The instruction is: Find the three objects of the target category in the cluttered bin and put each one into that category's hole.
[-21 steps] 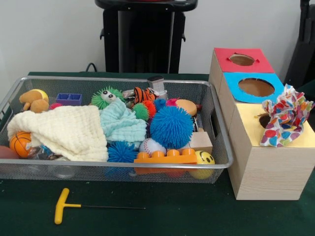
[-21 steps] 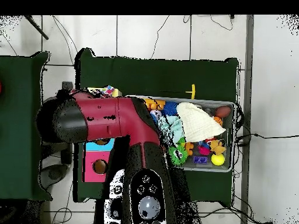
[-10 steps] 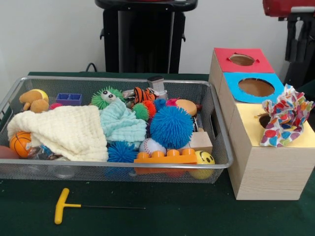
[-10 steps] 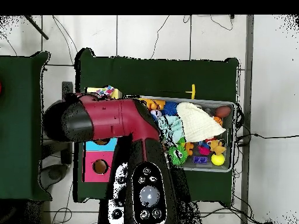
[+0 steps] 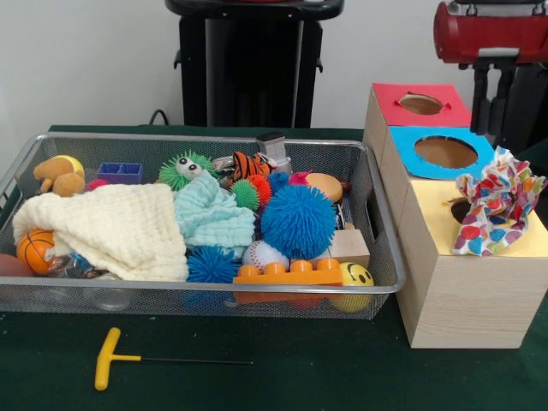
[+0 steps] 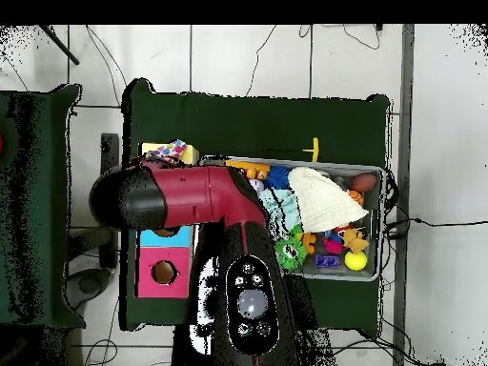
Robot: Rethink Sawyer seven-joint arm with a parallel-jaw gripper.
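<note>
Cloths look like the target: gripper [image 5: 494,120] hangs over the sorting boxes, fingers closed, holding nothing. Just beside it a dotted cloth [image 5: 497,201] sits bunched on the yellow box [image 5: 428,224] at its hole, not fully in. Cream cloth [image 5: 111,227] and mint cloth [image 5: 210,214] remain in the bin [image 5: 387,248], so roughly one of three is done.

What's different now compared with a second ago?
The red arm has swung into the front view at top right, above the red and blue holes of the box. It grabbed nothing. The bin, its toys and the colourful cloth on the yellow hole stayed put.
</note>
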